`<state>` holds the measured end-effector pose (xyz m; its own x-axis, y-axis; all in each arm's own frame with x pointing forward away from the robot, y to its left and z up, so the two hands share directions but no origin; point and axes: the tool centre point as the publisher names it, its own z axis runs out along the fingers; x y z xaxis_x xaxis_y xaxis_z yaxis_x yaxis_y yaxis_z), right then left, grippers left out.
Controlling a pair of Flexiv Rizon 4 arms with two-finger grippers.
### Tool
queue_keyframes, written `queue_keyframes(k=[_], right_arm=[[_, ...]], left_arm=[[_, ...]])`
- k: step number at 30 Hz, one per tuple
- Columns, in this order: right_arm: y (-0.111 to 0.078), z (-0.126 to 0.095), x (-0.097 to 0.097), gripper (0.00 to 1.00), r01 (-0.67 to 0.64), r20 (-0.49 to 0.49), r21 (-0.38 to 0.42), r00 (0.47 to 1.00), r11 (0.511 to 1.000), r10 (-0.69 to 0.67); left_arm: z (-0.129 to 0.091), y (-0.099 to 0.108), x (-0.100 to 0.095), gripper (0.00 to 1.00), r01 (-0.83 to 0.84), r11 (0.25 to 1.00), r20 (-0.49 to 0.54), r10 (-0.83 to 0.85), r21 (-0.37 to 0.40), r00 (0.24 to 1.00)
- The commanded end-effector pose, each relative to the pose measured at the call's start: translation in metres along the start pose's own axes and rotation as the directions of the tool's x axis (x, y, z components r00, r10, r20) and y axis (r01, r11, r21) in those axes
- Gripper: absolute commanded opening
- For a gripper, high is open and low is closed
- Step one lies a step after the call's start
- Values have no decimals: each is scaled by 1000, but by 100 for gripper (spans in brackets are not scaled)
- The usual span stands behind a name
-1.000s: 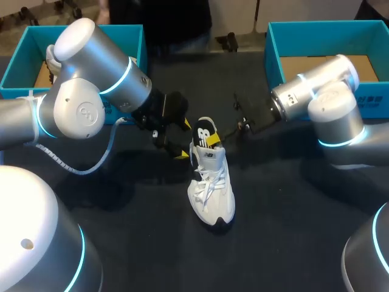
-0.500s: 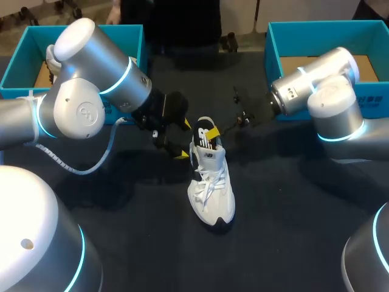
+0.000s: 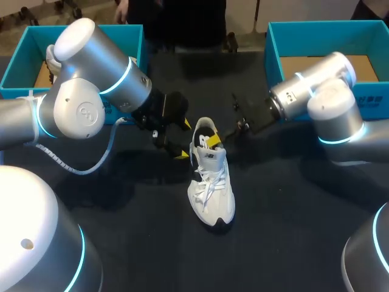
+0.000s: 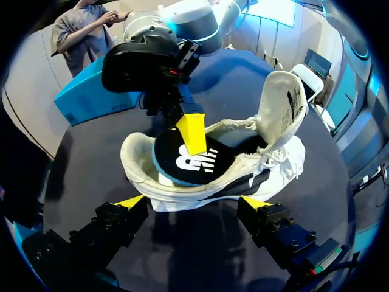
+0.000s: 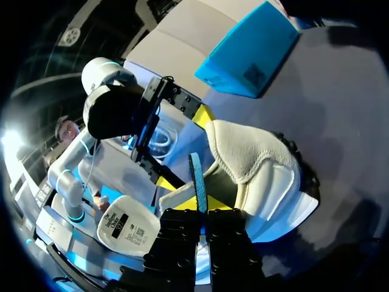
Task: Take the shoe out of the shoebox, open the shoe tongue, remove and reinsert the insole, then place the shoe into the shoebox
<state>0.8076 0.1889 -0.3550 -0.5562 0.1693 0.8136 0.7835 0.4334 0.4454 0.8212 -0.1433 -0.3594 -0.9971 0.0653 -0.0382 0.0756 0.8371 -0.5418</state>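
A white shoe (image 3: 211, 182) stands on the dark table, toe toward me, its tongue (image 4: 282, 100) folded up. Its black insole (image 4: 194, 161) with a blue edge lies in the heel opening. My right gripper (image 3: 214, 140) reaches into that opening from the right and is shut on the insole's thin edge (image 5: 196, 179); its tips (image 5: 200, 204) pinch it. My left gripper (image 3: 182, 141) stands open beside the heel, with the shoe (image 4: 267, 164) just ahead of its spread fingers (image 4: 129, 202) and nothing held.
Two teal shoeboxes stand at the back, one at the left (image 3: 130, 36) behind my left arm and one at the right (image 3: 273, 48) behind my right arm. Dark table surface lies around the shoe's toe.
My right gripper's fingers have closed onto the insole, and that arm drew back a little and then came in toward the shoe again. The left arm and the shoe have stayed put.
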Motion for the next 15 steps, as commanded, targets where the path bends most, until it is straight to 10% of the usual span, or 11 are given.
queue_keyframes(k=[1, 15], right_arm=[[-6, 3, 2, 0, -5, 7, -7, 1000, 1000, 5], [9, -8, 18, 47, 46, 81, -19, 996, 999, -44]], left_arm=[[0, 0, 0, 100, 0, 1000, 2, 0, -3, 1000], [0, 0, 0, 100, 0, 1000, 2, 0, -3, 1000]])
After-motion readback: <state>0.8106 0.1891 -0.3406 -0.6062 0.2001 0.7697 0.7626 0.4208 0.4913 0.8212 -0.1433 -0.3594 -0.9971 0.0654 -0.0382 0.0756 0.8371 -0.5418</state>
